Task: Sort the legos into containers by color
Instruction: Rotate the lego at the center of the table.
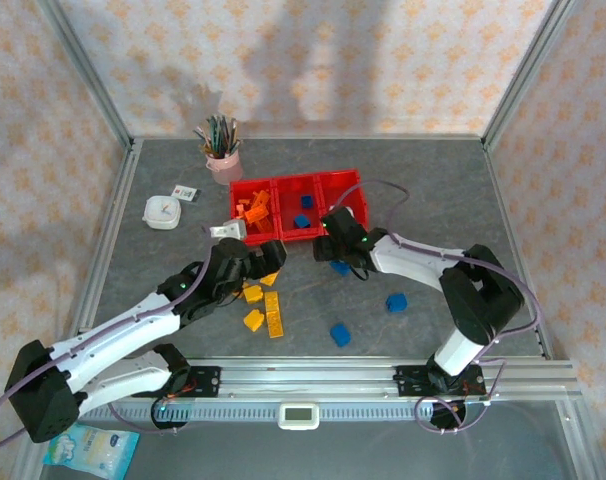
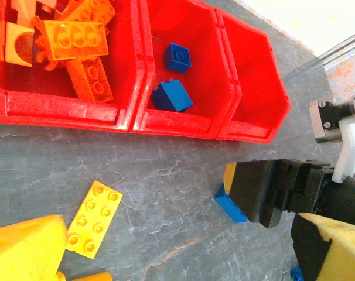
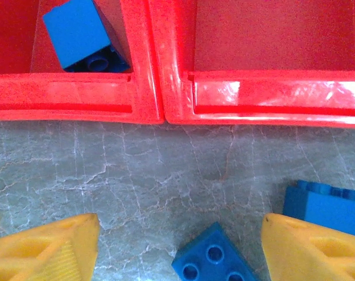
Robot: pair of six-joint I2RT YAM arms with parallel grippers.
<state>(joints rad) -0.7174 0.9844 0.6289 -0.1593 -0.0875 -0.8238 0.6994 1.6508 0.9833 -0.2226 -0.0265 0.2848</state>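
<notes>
Three glossy red plastic bins [image 1: 295,180] joined in a row, sitting mid-table [image 1: 433,200]. The left one has a heap of studded orange bricks [image 2: 78,41], the middle one two blue cubes [image 2: 177,57].

Loose on the cracked grey surface I count at least three blue bricks [image 1: 396,301] from overhead. There are also about four yellow-orange bricks [image 1: 253,320], including a flat 2x4 yellow plate [image 2: 94,219].

The right pincer [image 3: 177,252] is spread wide just in front of the bins. Its yellow fingertips sit either side of a studded blue brick [image 3: 212,260], not touching it. The left pincer [image 2: 177,249] is released as well, with the plate just beside one fingertip.
</notes>
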